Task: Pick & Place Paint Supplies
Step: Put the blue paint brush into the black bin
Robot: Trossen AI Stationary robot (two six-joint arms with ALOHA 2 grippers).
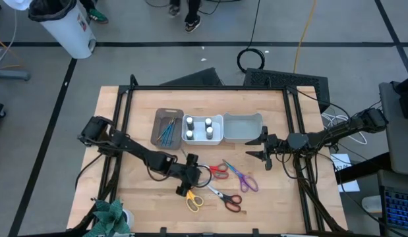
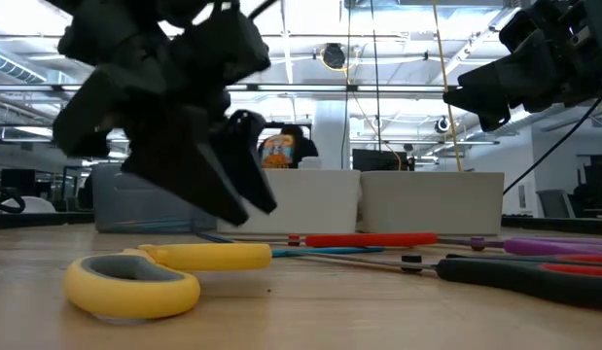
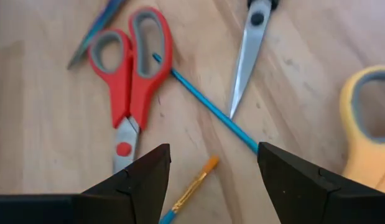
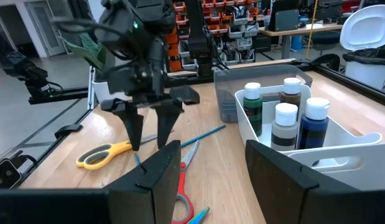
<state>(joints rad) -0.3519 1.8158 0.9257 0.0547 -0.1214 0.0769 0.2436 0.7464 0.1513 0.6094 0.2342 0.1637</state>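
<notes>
On wood, teal brush [image 3: 204,102] lies under open left claw [image 3: 211,180].

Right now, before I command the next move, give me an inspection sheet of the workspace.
Surface: wooden table in a black frame.
Job's things: four white-capped bottles in the white bin; brushes in the brown bin; two teal brushes loose on the table beside the red scissors, purple scissors, yellow scissors and black-handled scissors.
Clutter: grey bin, nothing seen inside.
Grippers: left gripper open, jaws low over the loose brushes; right gripper open, waiting beside the grey bin.
Cables: a coil on the floor behind the table.
Surroundings: a person's feet at the far edge; white trash can.
</notes>
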